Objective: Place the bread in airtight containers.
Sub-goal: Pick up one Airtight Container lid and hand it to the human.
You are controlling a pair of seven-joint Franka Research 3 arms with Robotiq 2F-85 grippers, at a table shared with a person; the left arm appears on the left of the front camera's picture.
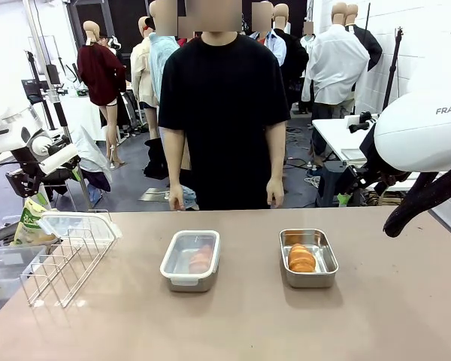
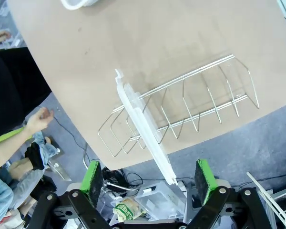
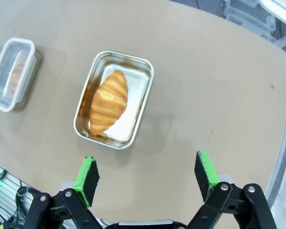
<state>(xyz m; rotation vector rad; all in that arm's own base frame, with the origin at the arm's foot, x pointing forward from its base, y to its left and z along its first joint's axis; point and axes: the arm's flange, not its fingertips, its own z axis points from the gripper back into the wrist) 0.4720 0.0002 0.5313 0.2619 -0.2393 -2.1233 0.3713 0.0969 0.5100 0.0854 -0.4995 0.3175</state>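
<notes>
The right claw point(image 3: 147, 177) hangs released above the desk point(image 3: 205, 86), its green pads wide apart and holding nothing. Just beyond it an open tin point(image 3: 114, 99) holds a croissant point(image 3: 108, 102). Farther toward the desk's middle sits the lidded tin point(image 3: 12, 74) with another roll inside. The left claw point(image 2: 151, 180), also released, hovers off the desk's left edge over a wire rack point(image 2: 181, 109) carrying a clear lid point(image 2: 143, 125).

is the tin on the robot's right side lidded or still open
Open. The right container has no lid: its bread lies bare inside, steel rim exposed. A spare lid leans in the wire rack.
</notes>
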